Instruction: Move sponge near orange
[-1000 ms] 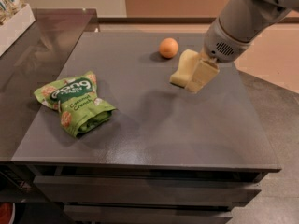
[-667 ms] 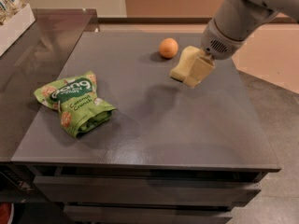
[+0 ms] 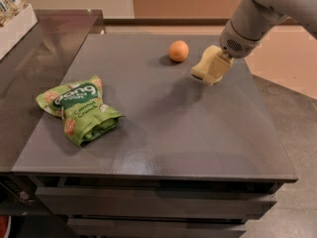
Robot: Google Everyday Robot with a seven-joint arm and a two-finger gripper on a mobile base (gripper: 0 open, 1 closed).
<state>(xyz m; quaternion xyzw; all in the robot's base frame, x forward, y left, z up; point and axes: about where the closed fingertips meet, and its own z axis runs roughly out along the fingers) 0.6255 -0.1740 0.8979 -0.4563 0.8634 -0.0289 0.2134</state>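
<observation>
1. Sponge, pale yellow and thick, hung tilted above the far right part of the grey table. It was clear of the surface, and its shadow fell on the tabletop a little to its left and nearer the viewer.
2. The gripper was clamped on the sponge's upper right end and held the block aloft. The pale arm reached in from the upper right corner of the scene.
3. The orange, small and round, sat on the table to the left of the sponge. It was near the sponge but not touching it, with a strip of bare tabletop between them.
4. A crumpled green snack bag lay flat near the table's left edge, well apart from both the fruit and the sponge.
5. Drawer fronts ran beneath the table's near edge.
6. A darker, glossy counter adjoined the table on the left, and a white box stood at its far corner.
</observation>
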